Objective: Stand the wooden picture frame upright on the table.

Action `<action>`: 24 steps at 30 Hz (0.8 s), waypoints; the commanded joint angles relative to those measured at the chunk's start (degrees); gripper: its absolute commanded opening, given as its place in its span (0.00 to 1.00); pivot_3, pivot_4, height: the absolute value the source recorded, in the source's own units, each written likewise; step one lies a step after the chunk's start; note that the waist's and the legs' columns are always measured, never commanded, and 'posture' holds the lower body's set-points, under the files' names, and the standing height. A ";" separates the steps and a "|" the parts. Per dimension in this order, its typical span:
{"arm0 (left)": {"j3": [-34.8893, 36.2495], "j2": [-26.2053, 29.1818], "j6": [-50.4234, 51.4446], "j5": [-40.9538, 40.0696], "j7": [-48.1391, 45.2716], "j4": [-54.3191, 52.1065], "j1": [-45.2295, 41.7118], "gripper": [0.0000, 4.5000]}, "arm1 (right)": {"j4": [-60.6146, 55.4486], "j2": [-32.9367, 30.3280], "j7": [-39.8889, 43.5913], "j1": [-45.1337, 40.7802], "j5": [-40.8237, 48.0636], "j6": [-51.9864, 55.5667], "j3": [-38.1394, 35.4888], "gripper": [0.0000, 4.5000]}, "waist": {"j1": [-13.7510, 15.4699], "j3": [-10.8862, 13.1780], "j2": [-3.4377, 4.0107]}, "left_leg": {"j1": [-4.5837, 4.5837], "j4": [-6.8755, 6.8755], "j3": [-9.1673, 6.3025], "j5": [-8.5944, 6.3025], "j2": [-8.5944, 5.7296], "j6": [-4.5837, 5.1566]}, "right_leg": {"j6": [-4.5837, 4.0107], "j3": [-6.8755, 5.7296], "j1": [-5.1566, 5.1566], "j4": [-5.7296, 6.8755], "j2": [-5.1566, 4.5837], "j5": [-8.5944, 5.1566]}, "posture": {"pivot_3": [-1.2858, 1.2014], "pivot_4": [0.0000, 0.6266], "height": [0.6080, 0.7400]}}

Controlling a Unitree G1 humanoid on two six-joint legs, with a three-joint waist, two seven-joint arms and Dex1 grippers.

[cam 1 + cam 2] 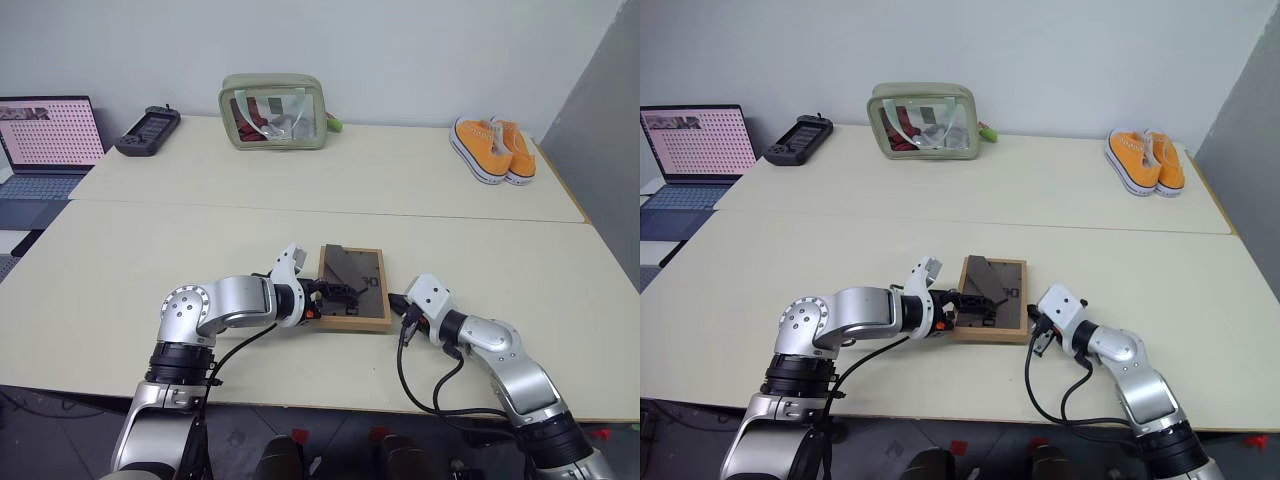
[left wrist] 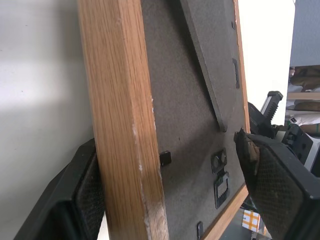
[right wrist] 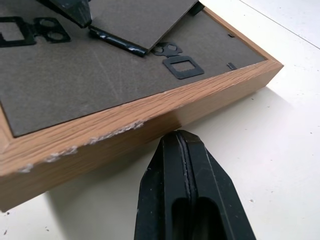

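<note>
Head views: the small rectangular light-wood picture frame [image 1: 354, 287] lies face down on the large pale cream worktop [image 1: 150, 250], near the front edge, its dark grey-brown back panel up. My left gripper [image 1: 327, 297] sits at the frame's left side, my right gripper [image 1: 400, 303] just beside its lower right corner. A clear green-trimmed pouch [image 1: 273, 111], a pair of orange sneakers [image 1: 494, 148], a black handheld controller [image 1: 148, 130] and an open laptop [image 1: 48, 135] stand well apart at the back.

Left wrist view: the fingers [image 2: 272, 182] stand wide apart, straddling the frame's left rail; I judge them closing on that one wooden rail, though firm contact is unclear. The fold-out stand and black clips show on the back.

Right wrist view: the fingers [image 3: 187, 192] are pressed together, tips near the scuffed wooden edge.

Handling, my guess: light, rigid, smooth-sided, so it may slip; the face is probably fragile. Best held across one rail, clear of the stand.
</note>
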 commanded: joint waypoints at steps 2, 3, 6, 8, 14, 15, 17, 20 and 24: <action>0.53 -0.65 0.11 -0.30 -0.62 1.22 -0.48 0.88 | -1.52 -1.42 0.46 -0.35 0.11 -1.60 -1.05 0.00 | 0.01 0.00 0.00 | -0.01 0.00 0.00 0.00 -0.01 0.00 | 0.00 0.00 0.00 -0.02 0.00 0.00 | 0.52 0.24 1.00; 0.64 -0.66 0.29 -0.30 -0.92 1.34 -0.68 0.88 | -1.45 -1.51 0.43 -0.35 0.13 -1.67 -1.03 0.00 | 0.01 0.00 0.00 | -0.01 0.00 0.00 0.00 0.00 0.00 | 0.00 0.00 0.00 -0.03 0.00 0.00 | 0.52 0.24 1.00; 0.82 -0.89 0.74 -0.30 -1.86 1.71 -1.39 0.88 | -1.29 -1.68 0.36 -0.27 0.17 -1.96 -0.98 0.00 | 0.01 0.00 0.00 | -0.01 -0.01 -0.01 0.00 0.00 0.00 | 0.00 -0.01 0.00 -0.03 0.00 0.00 | 0.52 0.24 1.00; 0.97 -1.01 0.94 -0.30 -2.69 1.79 -1.99 0.80 | -0.92 -1.57 0.21 -0.50 0.08 -2.20 -0.92 0.00 | 0.01 0.00 0.00 | -0.03 -0.01 0.00 0.00 0.00 0.00 | 0.00 -0.01 -0.01 -0.06 0.00 0.00 | 0.52 0.24 1.00; 1.31 -1.25 1.32 -0.30 -4.19 2.04 -3.11 0.53 | -0.47 -1.49 -0.14 -0.53 -0.05 -2.73 -0.93 0.00 | -0.01 0.01 0.00 | -0.07 -0.05 -0.01 0.00 0.00 0.00 | 0.00 -0.01 -0.02 -0.19 0.00 0.00 | 0.52 0.24 1.00; 1.37 -1.28 1.34 -0.30 -4.31 2.13 -3.22 0.47 | -0.45 -1.48 -0.20 -0.51 -0.07 -2.79 -0.90 0.00 | -0.03 0.01 0.00 | -0.08 -0.07 0.00 0.00 0.00 0.00 | 0.00 -0.01 -0.02 -0.21 0.00 0.00 | 0.52 0.24 1.00; 1.59 -1.47 1.21 -0.30 -4.49 2.26 -3.41 0.40 | -0.40 -1.41 -0.35 -0.48 -0.11 -2.90 -0.84 0.00 | -0.01 0.01 -0.01 | -0.09 -0.08 -0.01 0.00 0.00 0.00 | 0.00 -0.01 -0.02 -0.24 0.00 0.00 | 0.52 0.24 1.00; 1.94 -1.86 1.05 -0.30 -5.15 2.28 -3.70 0.29 | -0.30 -1.33 -0.46 -0.51 -0.14 -3.12 -0.76 0.00 | -0.02 0.01 -0.01 | -0.10 -0.09 -0.01 0.00 0.00 0.00 | 0.02 -0.01 -0.02 -0.28 0.00 0.01 | 0.52 0.24 1.00; 2.07 -2.06 1.36 -0.30 -6.10 2.17 -4.32 0.28 | -0.13 -1.36 -0.52 -0.69 -0.12 -3.27 -0.80 0.00 | 0.00 0.02 -0.02 | -0.12 -0.08 -0.01 0.00 0.00 0.00 | 0.02 -0.01 -0.02 -0.31 0.00 0.02 | 0.52 0.24 1.00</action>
